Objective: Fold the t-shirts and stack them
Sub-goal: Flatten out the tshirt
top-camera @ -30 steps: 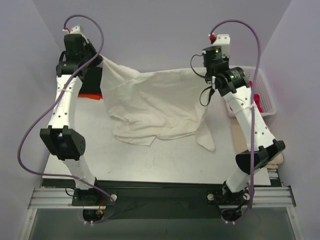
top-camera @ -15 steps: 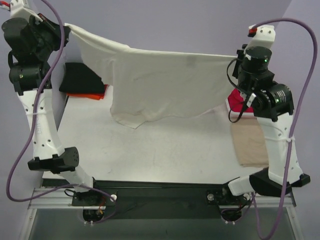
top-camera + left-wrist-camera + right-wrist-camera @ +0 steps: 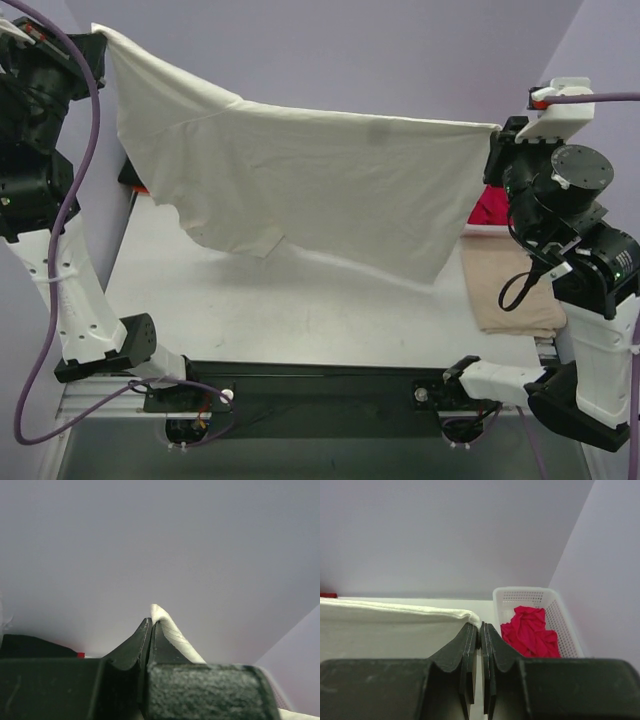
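The large cream-white t-shirt (image 3: 310, 190) hangs spread in the air between both arms, high above the table. My left gripper (image 3: 100, 38) is shut on its top left corner; the cloth edge (image 3: 167, 627) shows at the fingertips in the left wrist view. My right gripper (image 3: 495, 130) is shut on its top right corner, and the hem (image 3: 395, 609) runs left from the jaws in the right wrist view. A crimson t-shirt (image 3: 530, 630) lies crumpled in the white basket (image 3: 520, 594). The black and orange-red shirts are almost wholly hidden behind the hanging cloth at the far left.
A folded beige pad (image 3: 515, 285) lies on the table at the right, by the right arm. The basket stands at the far right, mostly hidden by the right arm in the top view. Purple walls close in the back and sides.
Both arms have lifted and moved apart, raising the cream-white shirt off the table until it hangs spread and taut along its top edge.
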